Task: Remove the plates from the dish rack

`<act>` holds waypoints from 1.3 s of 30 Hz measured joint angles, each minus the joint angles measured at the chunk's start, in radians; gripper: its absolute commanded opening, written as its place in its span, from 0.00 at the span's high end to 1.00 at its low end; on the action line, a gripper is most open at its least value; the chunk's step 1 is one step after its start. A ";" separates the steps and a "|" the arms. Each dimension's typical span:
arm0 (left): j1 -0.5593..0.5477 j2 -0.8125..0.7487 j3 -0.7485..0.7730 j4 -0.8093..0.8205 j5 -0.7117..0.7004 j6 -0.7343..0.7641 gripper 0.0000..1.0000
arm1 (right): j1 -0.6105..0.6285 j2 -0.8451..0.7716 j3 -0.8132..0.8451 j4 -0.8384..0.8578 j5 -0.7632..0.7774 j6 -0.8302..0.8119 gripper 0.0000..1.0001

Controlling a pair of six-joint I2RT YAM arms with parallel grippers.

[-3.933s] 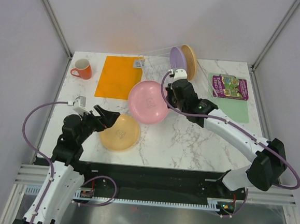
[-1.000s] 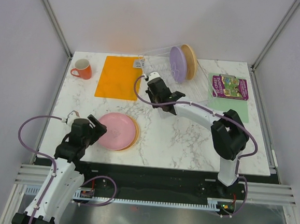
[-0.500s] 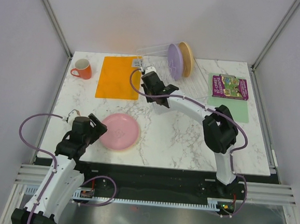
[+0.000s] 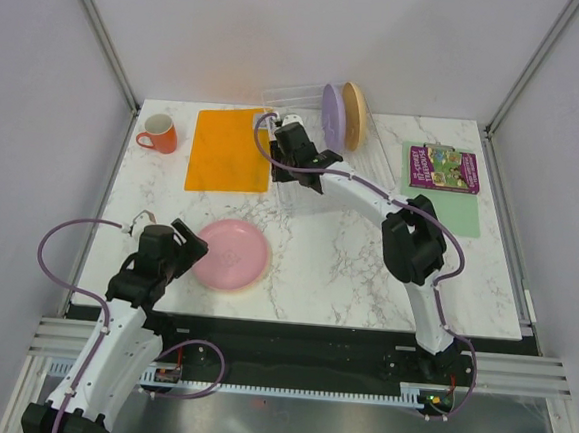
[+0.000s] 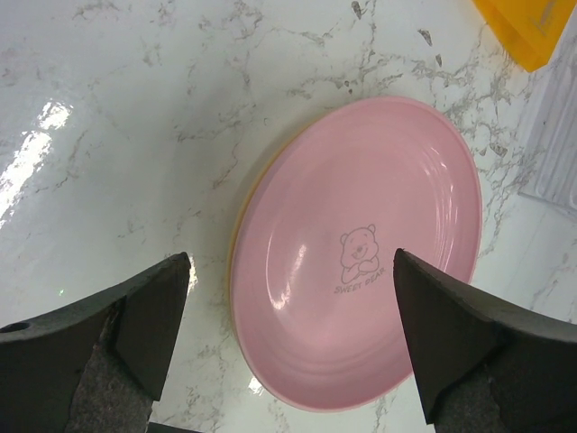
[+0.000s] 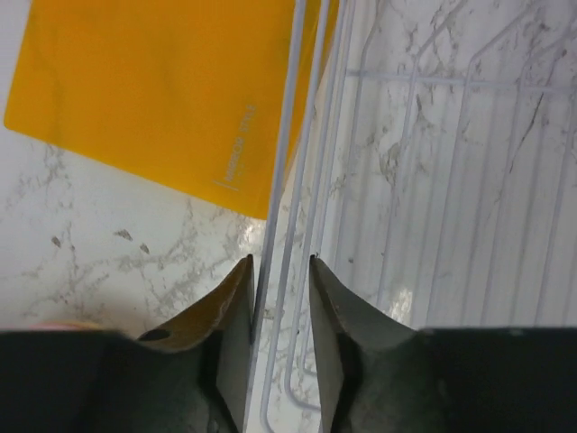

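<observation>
Marble tabletop [image 4: 336, 260] carried the pink plate [image 4: 231, 255] near its front edge below the wide left gripper [image 4: 191, 245]; right gripper [image 6: 281, 266] narrowly straddled the dish rack [image 4: 368, 178] wall, grip unclear.

Below the left gripper [image 5: 290, 271], the pink plate [image 5: 361, 262] covers the yellow-orange plate [image 5: 237, 236] except 1 thin sliver of rim. The wall of the dish rack [image 6: 433, 180] runs between the 2 fingers of the right gripper [image 6: 275, 275]; whether they touch it cannot be told. Ahead of them, the rack and the orange mat [image 6: 153, 99] are cut off by the picture's edge. Beyond that gripper, the purple plate [image 4: 332, 118] hides part of the tan-orange plate [image 4: 358, 112].
</observation>
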 measured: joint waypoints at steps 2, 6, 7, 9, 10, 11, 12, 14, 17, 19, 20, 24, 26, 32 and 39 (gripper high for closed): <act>0.000 0.000 0.001 0.000 0.002 0.001 0.00 | -0.017 0.010 0.012 0.031 -0.002 -0.011 0.42; 0.000 -0.001 0.003 0.005 0.008 0.003 0.00 | -0.042 0.004 0.012 0.050 0.029 -0.065 0.40; 0.000 -0.002 0.003 0.007 0.009 0.003 0.00 | -0.043 -0.001 0.012 0.050 0.049 -0.090 0.39; 0.000 -0.003 0.003 0.015 0.019 0.005 0.00 | -0.043 -0.013 0.012 0.050 0.096 -0.132 0.38; 0.000 -0.003 0.003 0.022 0.024 0.005 0.00 | -0.043 -0.021 0.012 0.059 0.136 -0.165 0.38; 0.000 -0.002 0.003 0.027 0.027 0.006 0.00 | -0.048 -0.029 0.014 0.071 0.175 -0.195 0.38; 0.000 -0.002 0.003 0.031 0.029 0.006 0.00 | -0.055 -0.035 0.021 0.081 0.218 -0.226 0.37; 0.000 0.003 0.003 0.038 0.032 0.006 0.00 | -0.073 -0.036 0.050 0.100 0.286 -0.283 0.36; 0.000 0.018 0.003 0.057 0.033 0.010 0.00 | -0.105 -0.036 0.115 0.118 0.370 -0.367 0.35; 0.000 0.031 0.003 0.069 0.034 0.013 0.00 | -0.126 -0.028 0.170 0.142 0.422 -0.411 0.36; 0.000 0.040 0.003 0.076 0.035 0.015 0.00 | -0.138 -0.021 0.199 0.149 0.435 -0.428 0.36; 0.000 0.073 0.003 0.100 0.050 0.025 0.00 | -0.181 0.052 0.348 0.189 0.470 -0.497 0.36; 0.000 0.089 0.003 0.115 0.055 0.030 0.00 | -0.200 0.095 0.399 0.201 0.473 -0.518 0.38; 0.000 0.135 0.006 0.158 0.063 0.046 0.00 | -0.239 0.220 0.463 0.207 0.480 -0.563 0.47; 0.000 0.173 0.031 0.182 0.076 0.069 0.00 | -0.262 0.299 0.464 0.201 0.484 -0.591 0.86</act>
